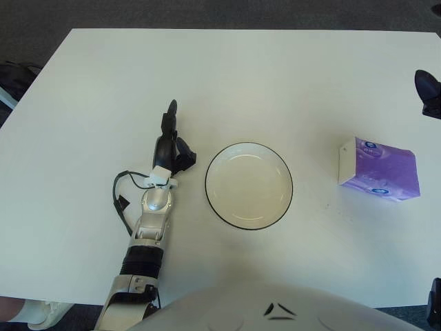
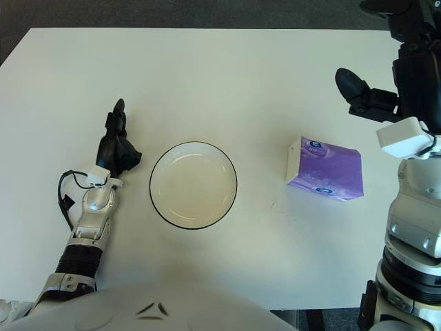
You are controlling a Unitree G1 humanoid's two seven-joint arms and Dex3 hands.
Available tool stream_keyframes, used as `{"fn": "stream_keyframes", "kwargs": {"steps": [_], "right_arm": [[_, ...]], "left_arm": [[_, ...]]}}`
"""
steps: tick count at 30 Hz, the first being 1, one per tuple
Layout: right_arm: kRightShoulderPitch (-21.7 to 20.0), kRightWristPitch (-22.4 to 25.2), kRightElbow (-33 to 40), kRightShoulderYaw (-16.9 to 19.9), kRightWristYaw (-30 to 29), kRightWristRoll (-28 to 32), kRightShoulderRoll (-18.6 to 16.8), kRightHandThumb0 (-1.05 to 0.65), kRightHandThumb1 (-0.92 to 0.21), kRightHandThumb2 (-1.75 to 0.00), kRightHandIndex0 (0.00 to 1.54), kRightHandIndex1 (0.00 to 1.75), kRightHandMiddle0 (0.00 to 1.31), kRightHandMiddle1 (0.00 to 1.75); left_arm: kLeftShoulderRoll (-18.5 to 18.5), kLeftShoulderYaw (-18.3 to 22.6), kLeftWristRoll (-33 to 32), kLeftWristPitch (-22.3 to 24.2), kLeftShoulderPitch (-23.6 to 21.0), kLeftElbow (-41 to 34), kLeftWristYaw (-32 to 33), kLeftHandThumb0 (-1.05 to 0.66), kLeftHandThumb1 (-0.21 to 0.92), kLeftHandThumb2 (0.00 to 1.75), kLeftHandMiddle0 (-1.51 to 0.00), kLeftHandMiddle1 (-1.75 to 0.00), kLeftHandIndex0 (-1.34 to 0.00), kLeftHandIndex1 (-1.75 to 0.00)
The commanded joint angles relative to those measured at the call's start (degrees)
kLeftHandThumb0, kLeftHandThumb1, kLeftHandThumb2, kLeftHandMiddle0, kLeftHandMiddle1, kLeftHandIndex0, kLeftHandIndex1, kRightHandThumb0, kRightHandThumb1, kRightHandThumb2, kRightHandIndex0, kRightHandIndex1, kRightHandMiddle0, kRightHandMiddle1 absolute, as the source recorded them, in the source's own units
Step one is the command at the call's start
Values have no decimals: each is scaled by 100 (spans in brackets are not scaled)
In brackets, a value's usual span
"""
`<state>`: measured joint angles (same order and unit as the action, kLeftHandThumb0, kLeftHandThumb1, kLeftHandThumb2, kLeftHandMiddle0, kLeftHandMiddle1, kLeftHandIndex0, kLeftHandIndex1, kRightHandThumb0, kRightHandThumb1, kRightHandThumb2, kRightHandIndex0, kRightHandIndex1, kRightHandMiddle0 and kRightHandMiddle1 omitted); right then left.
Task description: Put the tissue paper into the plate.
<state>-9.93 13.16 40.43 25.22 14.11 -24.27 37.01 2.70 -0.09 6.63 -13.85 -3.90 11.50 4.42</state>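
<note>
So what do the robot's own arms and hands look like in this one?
Both arms are silver-grey metal with black ribbed collars. The left hand has black fingers, a small white block at the wrist and a looping black cable beside the forearm. The right hand is black too, above a white wrist block.

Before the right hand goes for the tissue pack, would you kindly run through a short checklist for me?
1. Tissue pack lying free on the table, nothing on it: ok.
2. Plate empty: ok.
3. Right hand holding nothing, above and right of the pack: ok.
4. Table between pack and plate bare: ok.
5. Left hand left of the plate, off its rim: ok.
6. Height of right hand over the table: cannot tell.
</note>
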Motion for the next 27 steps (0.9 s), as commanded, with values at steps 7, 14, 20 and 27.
{"fn": "stream_keyframes", "kwargs": {"steps": [7,14,20,27], "right_arm": [[-40,69,105,-64,-25,-140,-5,-74,-92,-87,29,0,0,81],[-67,112,131,-119,-21,-195,-24,-74,-92,-87,29,0,0,81],[1788,-579,230,225,1888,-695,1188,-85,-92,-69,18,0,0,52],[2300,-1589,-329,23,2705,-1064,2264,-103,-92,-44,1,0,0,3]], "left_arm": [[34,-31,-52,36,234,603,-110,-98,92,130,-7,0,0,-17],[82,-10,-72,-4,229,651,-109,-98,92,130,-6,0,0,-16],[114,-7,-24,-59,218,692,-57,-97,92,130,-7,-1,0,-16],[151,-16,12,-154,199,743,-42,-97,92,130,-9,-1,0,-18]]}}
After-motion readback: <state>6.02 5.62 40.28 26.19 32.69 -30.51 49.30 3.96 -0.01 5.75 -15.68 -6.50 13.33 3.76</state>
